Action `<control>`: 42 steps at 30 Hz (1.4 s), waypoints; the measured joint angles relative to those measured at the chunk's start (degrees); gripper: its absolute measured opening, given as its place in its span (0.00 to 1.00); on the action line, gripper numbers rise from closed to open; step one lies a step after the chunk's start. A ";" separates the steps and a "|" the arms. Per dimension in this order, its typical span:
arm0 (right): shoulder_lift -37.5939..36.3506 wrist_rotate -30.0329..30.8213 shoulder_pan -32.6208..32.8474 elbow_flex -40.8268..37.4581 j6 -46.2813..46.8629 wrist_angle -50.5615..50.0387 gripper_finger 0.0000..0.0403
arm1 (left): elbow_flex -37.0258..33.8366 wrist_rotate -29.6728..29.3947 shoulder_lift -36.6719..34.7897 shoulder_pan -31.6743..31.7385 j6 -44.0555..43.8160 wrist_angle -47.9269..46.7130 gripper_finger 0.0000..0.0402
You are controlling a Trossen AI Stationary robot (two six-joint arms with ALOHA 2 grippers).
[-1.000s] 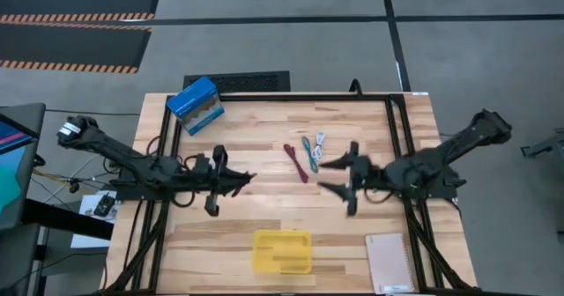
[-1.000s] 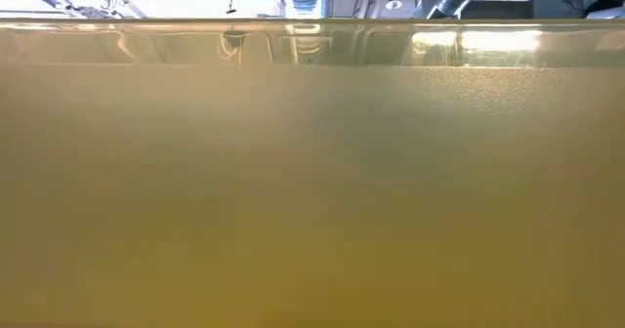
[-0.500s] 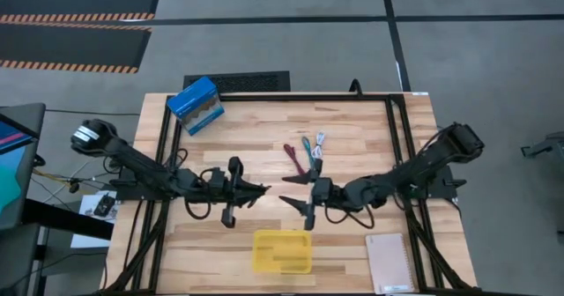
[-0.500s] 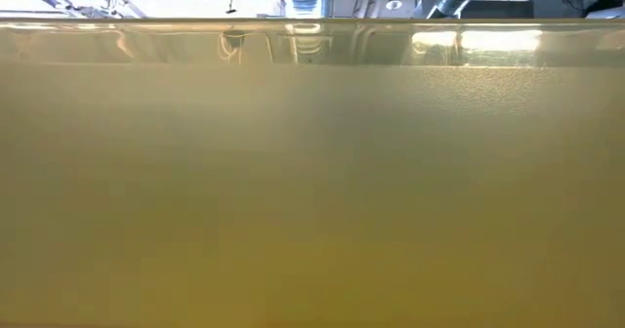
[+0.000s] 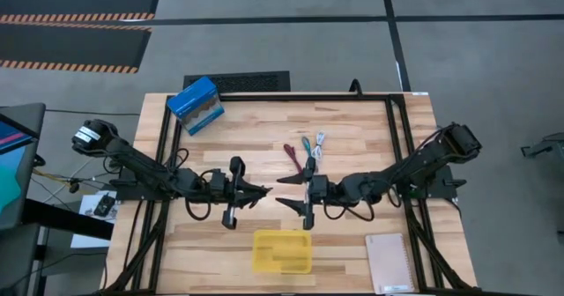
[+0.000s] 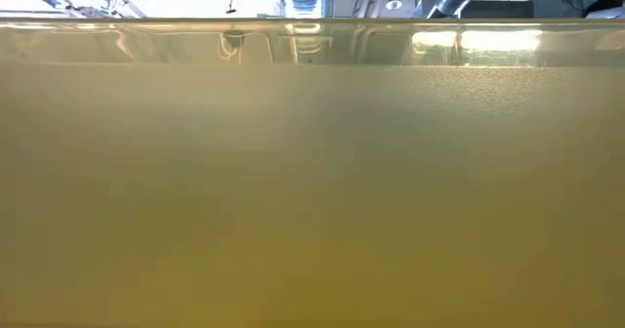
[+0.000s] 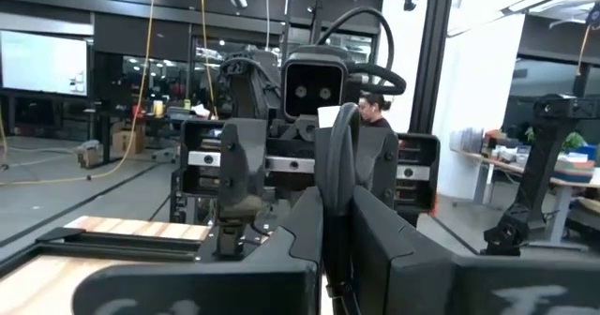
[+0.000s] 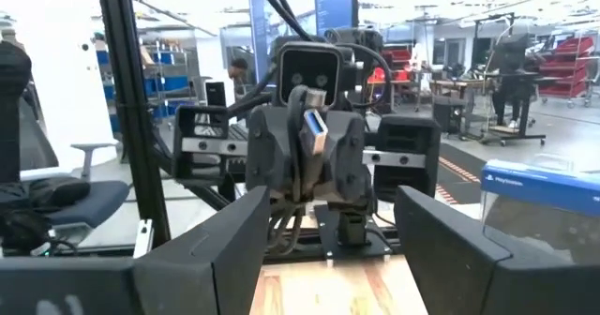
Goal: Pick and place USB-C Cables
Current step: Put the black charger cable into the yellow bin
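Note:
Three short cables lie side by side on the wooden table, past its middle: dark red [image 5: 295, 160], teal [image 5: 308, 152] and white [image 5: 320, 140]. My right gripper [image 5: 282, 191] is open, level above the table, its fingers pointing left; the cables lie just beyond its far side, untouched. My left gripper [image 5: 266, 190] is shut and points right, its tip close to the right gripper's open fingers. Each wrist view shows the other arm head-on, and a dark cable held in my left gripper. The yellow tray [image 5: 282, 252] sits at the near edge.
A blue box [image 5: 195, 105] stands at the far left corner and a white notepad [image 5: 389, 262] lies at the near right corner. The tray's yellow wall [image 6: 312, 172] fills the low view. Bare wood lies between tray and grippers.
My right gripper has swept toward the table's left and slightly nearer, past the cables, staying open. My left gripper has moved right and a little nearer, toward the table's middle, so the two grippers now nearly meet. The cables on the table have not moved.

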 joint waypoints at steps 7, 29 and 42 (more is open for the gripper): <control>0.00 -1.54 -0.95 0.00 -0.02 0.83 0.63 | 0.00 0.00 0.00 0.26 0.18 0.18 0.02; -0.09 -3.13 -1.93 0.02 0.00 2.88 0.63 | 2.97 0.14 5.75 1.01 1.03 3.09 0.02; -0.07 -4.18 -1.87 0.02 -0.15 3.10 0.63 | 2.99 -1.60 5.57 1.73 2.54 2.87 0.02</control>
